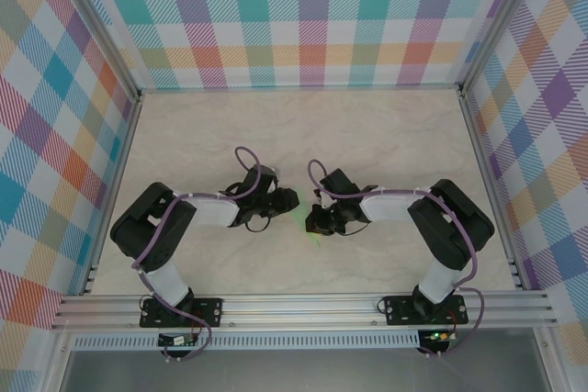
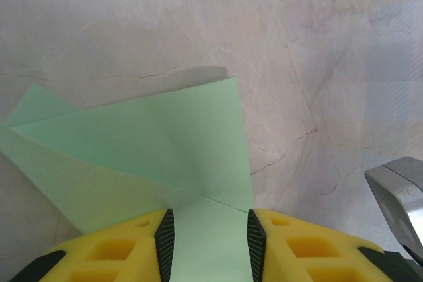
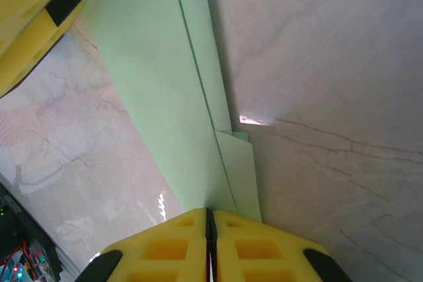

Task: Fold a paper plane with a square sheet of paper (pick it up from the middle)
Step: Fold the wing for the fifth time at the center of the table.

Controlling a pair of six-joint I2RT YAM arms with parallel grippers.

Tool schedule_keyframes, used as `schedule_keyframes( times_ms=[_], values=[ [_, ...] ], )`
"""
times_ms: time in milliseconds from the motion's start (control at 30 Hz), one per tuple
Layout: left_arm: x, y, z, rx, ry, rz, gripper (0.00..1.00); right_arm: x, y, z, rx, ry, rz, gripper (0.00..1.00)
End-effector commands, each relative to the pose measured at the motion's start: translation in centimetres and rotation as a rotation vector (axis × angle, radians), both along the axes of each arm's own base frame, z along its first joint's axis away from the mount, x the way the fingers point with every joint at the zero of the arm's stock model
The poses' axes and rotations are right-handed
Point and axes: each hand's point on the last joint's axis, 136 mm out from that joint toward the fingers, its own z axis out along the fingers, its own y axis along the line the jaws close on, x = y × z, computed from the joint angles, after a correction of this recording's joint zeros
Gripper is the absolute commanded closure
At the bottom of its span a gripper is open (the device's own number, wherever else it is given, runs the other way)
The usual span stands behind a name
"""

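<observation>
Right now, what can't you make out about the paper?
- Whole shape of the paper: top view, the left gripper and right gripper cover most of it.
- Its ends: cut off by the left wrist view's left edge and right wrist view's top edge.
- Whether the left gripper presses it: left wrist view, jaws apart, contact unclear.

Pale beige marble-pattern desk [image 1: 367, 135] with thin brownish veins, flat and glossy; the same veined top shows close up in the left wrist view [image 2: 198, 18] and, with a small bright glare spot on it, in the right wrist view [image 3: 330, 64]. Pastel plaid fabric walls box it in on three sides: back [image 1: 303, 16], left [image 1: 55, 135], right [image 1: 542, 135], checks in teal, orange, purple, yellow and pink. Silver aluminium frame: slotted front rail [image 1: 303, 305] along the desk's near edge, slanted corner posts at back left [image 1: 96, 25] and back right [image 1: 501, 25], and a grey plain surface [image 1: 303, 369] below the rail.
</observation>
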Motion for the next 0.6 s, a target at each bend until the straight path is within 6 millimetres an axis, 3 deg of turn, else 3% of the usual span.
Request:
schedule_keyframes(
  times_ms=[0, 567],
  values=[
    [1.6, 1.7, -1.3, 0.058, -0.01, 0.03, 0.63, -4.0, -6.0, -5.2, -0.283, 0.147, -0.026, 0.9],
    [5.4, 5.4, -1.3, 0.047, -0.002, 0.022, 0.63, -4.1, -6.2, -5.3, -0.302, 0.15, -0.003, 0.9]
  ],
)
